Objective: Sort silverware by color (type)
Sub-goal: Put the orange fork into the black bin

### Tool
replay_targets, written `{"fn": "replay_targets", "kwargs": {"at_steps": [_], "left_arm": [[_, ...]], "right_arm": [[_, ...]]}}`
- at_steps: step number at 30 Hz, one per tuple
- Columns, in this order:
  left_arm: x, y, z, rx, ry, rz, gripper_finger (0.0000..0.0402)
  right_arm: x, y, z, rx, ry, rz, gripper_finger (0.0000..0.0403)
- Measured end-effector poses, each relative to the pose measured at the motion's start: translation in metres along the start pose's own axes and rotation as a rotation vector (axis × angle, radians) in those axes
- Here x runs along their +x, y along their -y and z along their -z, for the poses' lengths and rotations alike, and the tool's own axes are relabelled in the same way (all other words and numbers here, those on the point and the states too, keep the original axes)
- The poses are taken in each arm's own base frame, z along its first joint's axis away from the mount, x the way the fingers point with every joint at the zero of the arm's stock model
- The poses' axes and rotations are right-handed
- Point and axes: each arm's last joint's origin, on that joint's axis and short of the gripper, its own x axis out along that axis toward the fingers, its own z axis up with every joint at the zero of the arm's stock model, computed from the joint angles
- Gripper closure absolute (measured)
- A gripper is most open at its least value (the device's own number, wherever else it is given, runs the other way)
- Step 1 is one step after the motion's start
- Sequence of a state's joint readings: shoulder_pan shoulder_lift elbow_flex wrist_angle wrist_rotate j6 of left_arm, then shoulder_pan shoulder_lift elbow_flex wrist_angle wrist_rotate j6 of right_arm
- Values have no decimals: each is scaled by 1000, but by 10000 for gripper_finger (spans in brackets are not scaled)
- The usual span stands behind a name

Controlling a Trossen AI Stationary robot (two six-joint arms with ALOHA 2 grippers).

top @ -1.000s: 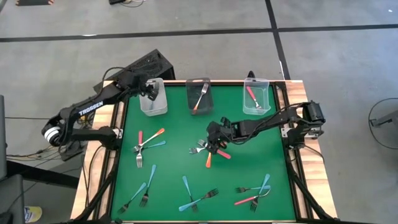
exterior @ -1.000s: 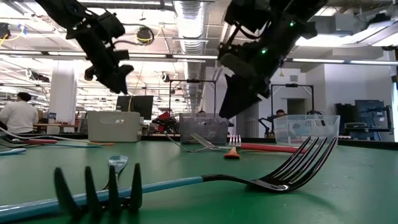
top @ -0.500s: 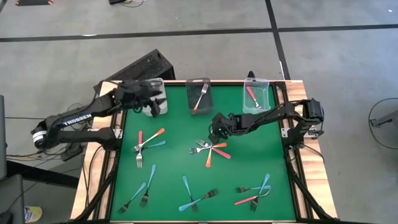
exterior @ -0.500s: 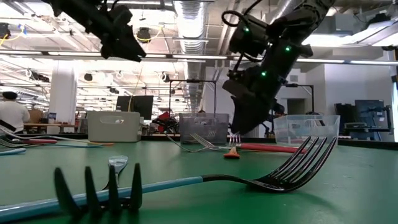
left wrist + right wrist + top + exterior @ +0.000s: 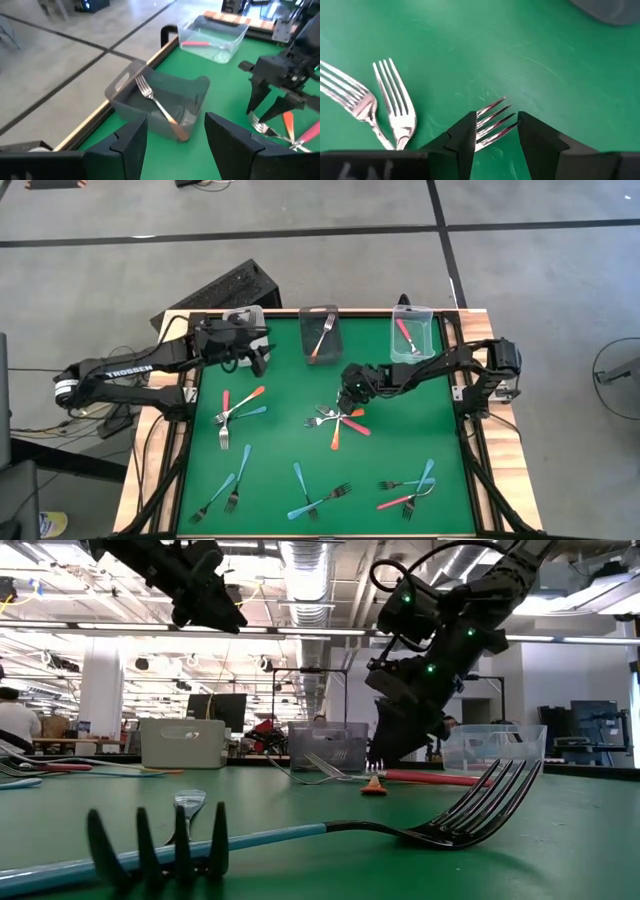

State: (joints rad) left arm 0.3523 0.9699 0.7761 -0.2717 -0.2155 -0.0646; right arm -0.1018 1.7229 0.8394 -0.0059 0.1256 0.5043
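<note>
Forks with silver tines and blue, orange or pink-red handles lie flat on the green mat (image 5: 290,380). One cluster (image 5: 338,422) lies at the middle. My right gripper (image 5: 350,394) hangs low over its far end, pointing down at a slant. It is open, and its fingers stand on either side of one fork's tines (image 5: 492,122); whether they touch, I cannot tell. My left gripper (image 5: 258,354) is open with nothing in it, held high beside the left bin (image 5: 240,315).
Two more bins stand at the far edge: the middle bin (image 5: 320,332) holds an orange fork (image 5: 159,106), the clear right bin (image 5: 412,335) a pink-red one. More forks lie at the left (image 5: 240,406) and along the near edge (image 5: 318,498), (image 5: 408,485).
My left gripper has risen from above the left bin and swung a little toward the table's middle, staying open. My right gripper has drawn back toward the far end of the middle cluster and come down close to the mat.
</note>
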Motion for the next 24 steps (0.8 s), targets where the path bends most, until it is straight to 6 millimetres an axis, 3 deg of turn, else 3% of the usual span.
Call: {"fn": "replay_targets", "kwargs": {"at_steps": [4,10,18,24], "left_arm": [[8,3,3,-9,-32,14,216],[32,16,12,6,-99,49,216],[62,37,25,40,-158,90,217],[73,52,28,32,-134,132,217]], "right_arm": [[0,0,1,-31,-10,-3,275],[0,-2,0,-59,-15,-47,385],[-3,-3,-2,-109,16,-10,395],[-29,-17,-13,-208,182,38,398]]}}
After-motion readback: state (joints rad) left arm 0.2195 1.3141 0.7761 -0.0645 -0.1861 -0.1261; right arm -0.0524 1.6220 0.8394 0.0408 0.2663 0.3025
